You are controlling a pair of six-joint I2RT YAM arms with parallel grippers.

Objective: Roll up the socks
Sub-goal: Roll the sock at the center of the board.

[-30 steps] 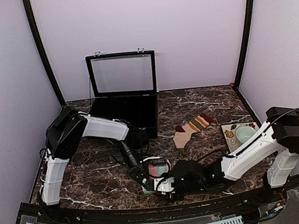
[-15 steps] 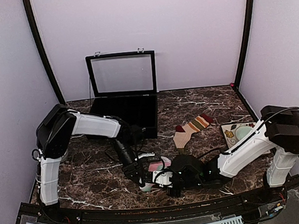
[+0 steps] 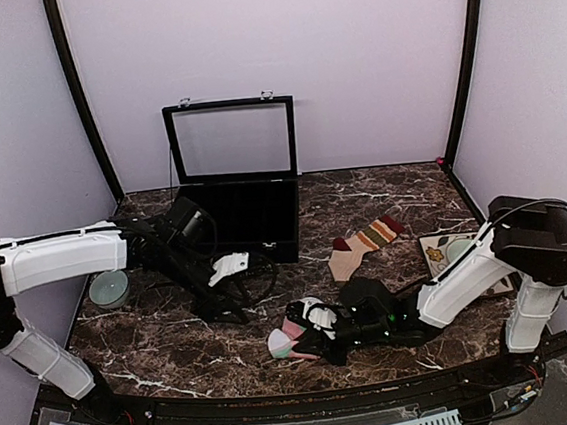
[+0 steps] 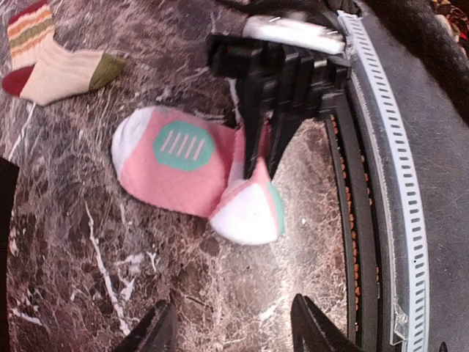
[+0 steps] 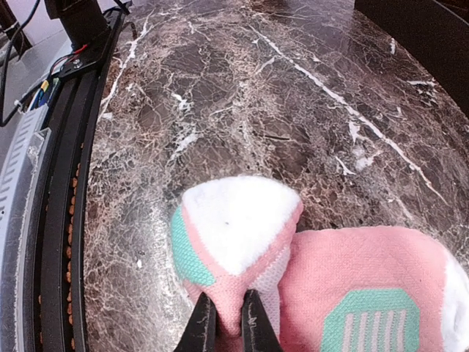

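One pink sock [image 5: 352, 264] lies folded on the tabletop [image 5: 256, 88]; my right jaws pinch it, left jaws wide.

Two lots of socks are lying on the desk [image 3: 177, 355]: pink socks [image 3: 288, 341] and tan striped socks [image 3: 365, 242]. Two bowls are sitting out, a left bowl [image 3: 110, 287] and a right bowl [image 3: 461, 252]. One black case [image 3: 239, 217] is standing open. Two robot arms [image 3: 62, 256] [image 3: 462, 291] are reaching in.
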